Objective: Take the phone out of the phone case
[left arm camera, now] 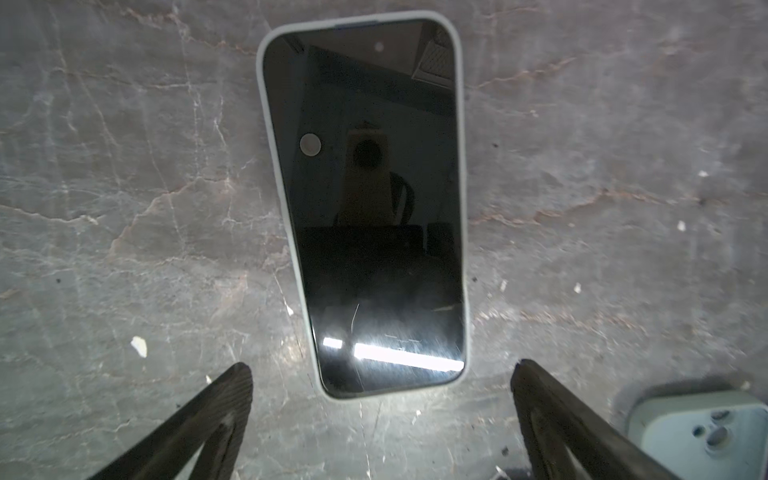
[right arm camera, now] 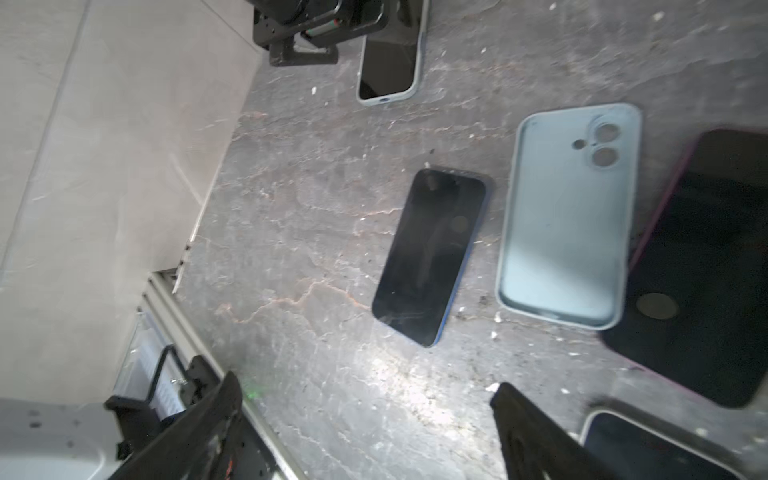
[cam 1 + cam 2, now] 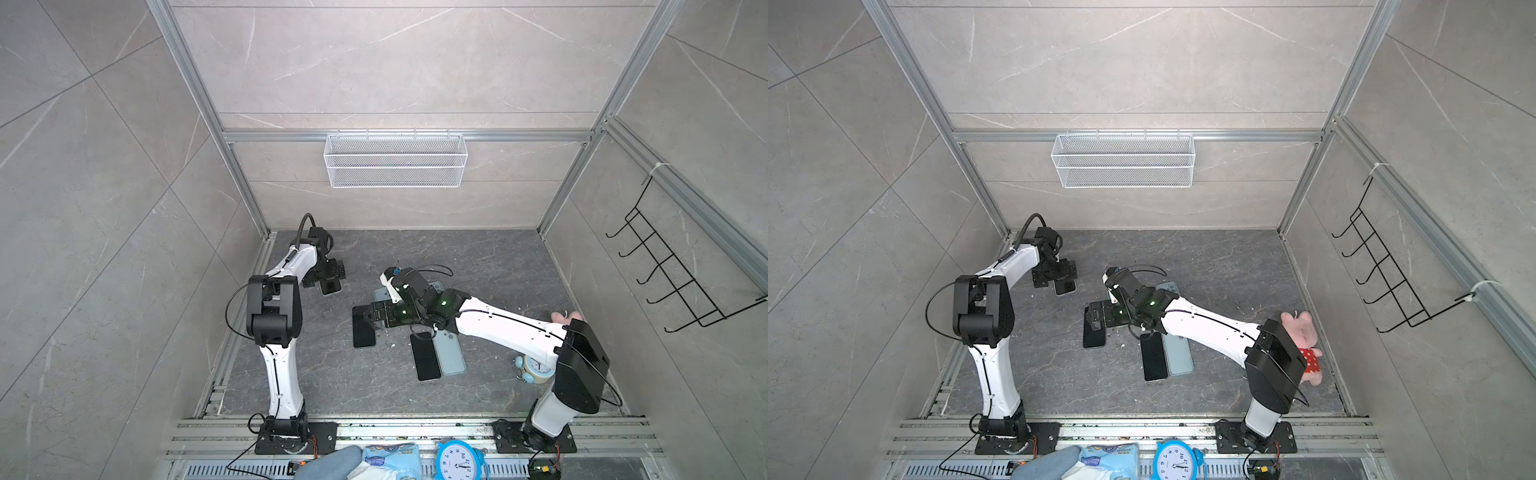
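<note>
- Left wrist view: straight down onto the phone [image 1: 374,208], dark screen up, seated in its pale case [image 1: 269,83] and lying flat on the grey bench [image 1: 124,208].
- Around the near end of that phone, the two dark fingers [image 1: 224,415] of the left tool [image 1: 382,366]: spread wide, one on each side, gripping nothing (no contact with the case visible).
- Just beside one finger, the corner of another case [image 1: 702,432], pale green, camera holes showing.
- In both top views, left tool toward the far left part of the bench, directly over the cased phone, with only one end of it peeking out.
- Right wrist view: past the right tool [image 2: 368,386], likewise spread and empty, onto a bare phone [image 2: 432,257] with a blue edge, screen up.
- Near that but apart from it, an empty light-blue case [image 2: 565,216], inside up, edge to edge with a dark phone [image 2: 706,270] rimmed in pink (cannot tell whether this empty case is the one by the left tool).
- In both top views, right tool reaching across the middle, above the far end of the bare phone.
- Closer to the front, a black phone [image 3: 424,355] and a blue-grey case [image 3: 451,353] side by side, touching.
- Partly hidden by the right arm: an alarm clock [image 3: 536,368] and a pink plush toy [image 3: 1302,328].
- On the back wall, a white wire basket [image 3: 395,160].
</note>
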You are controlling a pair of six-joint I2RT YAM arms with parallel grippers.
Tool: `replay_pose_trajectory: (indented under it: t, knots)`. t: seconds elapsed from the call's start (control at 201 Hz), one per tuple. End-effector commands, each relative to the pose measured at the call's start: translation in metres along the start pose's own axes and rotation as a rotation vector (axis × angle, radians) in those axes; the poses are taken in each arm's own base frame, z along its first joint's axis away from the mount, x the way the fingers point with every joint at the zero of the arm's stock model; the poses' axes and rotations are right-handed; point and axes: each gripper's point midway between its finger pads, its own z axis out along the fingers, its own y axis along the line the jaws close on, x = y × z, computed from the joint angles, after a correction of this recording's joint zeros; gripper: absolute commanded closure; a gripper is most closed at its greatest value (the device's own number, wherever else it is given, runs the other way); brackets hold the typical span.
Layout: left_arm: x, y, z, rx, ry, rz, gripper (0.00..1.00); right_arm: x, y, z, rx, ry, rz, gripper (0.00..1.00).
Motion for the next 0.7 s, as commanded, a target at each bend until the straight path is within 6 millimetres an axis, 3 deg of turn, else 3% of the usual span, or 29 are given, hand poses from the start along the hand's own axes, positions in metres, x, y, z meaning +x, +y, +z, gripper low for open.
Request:
replay_pose_trajectory:
  t: [0.0,0.075,0.219,0.448,0.697]
  knots:
    - [-0.007,0.003,-0.004,-0.01,-0.014,-0.03,0.0,0.009,-0.053,0.013,0.205,0.059,0.015,0.05]
    - [-0.009,-0.003,-0.002,0.018,-0.024,-0.028,0.0,0.013,-0.078,0.028,0.24,0.089,0.057,0.07]
    - [-0.007,-0.003,0.005,0.017,-0.004,-0.021,0.0,0.016,-0.1,0.05,0.233,0.1,0.087,0.08]
    - [0.001,0.004,0.017,-0.023,0.036,-0.015,0.0,0.021,-0.121,0.078,0.231,0.13,0.125,0.11]
    - [0.01,0.011,0.026,-0.057,0.063,-0.011,0.01,0.032,-0.123,0.099,0.199,0.171,0.141,0.14]
